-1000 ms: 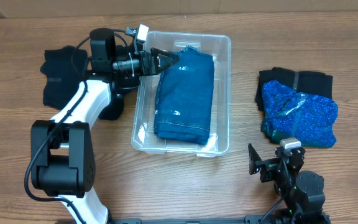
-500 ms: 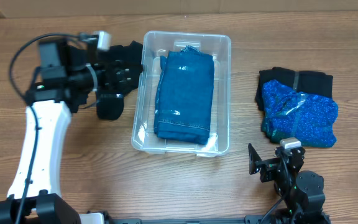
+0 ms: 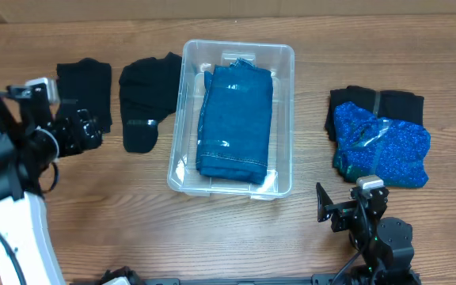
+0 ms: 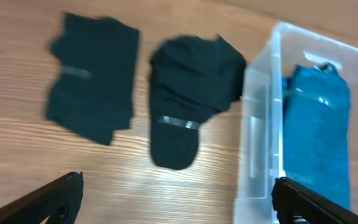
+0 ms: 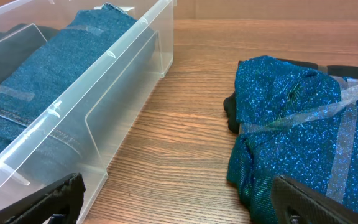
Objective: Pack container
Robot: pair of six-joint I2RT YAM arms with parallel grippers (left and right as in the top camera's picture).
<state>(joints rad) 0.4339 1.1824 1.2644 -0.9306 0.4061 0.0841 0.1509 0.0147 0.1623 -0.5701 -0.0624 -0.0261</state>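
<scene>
Item: container [image 3: 236, 44]. Clear bin at mid-table, upright, with a folded blue cloth [image 3: 236, 119] lying lengthwise inside. A bare strip of floor shows along its left wall.

Item: near black piece [image 3: 145, 99]. Lies just beside the container's left wall, with a pale band [image 4: 179, 122] across it.

Item: far black piece [image 3: 85, 83]. Further left of the container, apart from the near piece.

Item: sparkly bundle [image 3: 382, 146]. Well right of the container, lying on another black piece [image 3: 402, 103].

Item: left gripper [image 4: 178, 198]. Left of the container, above the black pieces, jaws spread wide and empty.

Item: right gripper [image 5: 174, 199]. To the container's right, low over the table, jaws apart and holding nothing.

Handling note (judgement): the next load is probably the near black piece.
- Come down square over the band.
- Pinch all layers there so the fold holds.
- Lift clear of the rim.
- Lay it flat on the blue cloth, not draped over the wall.
</scene>
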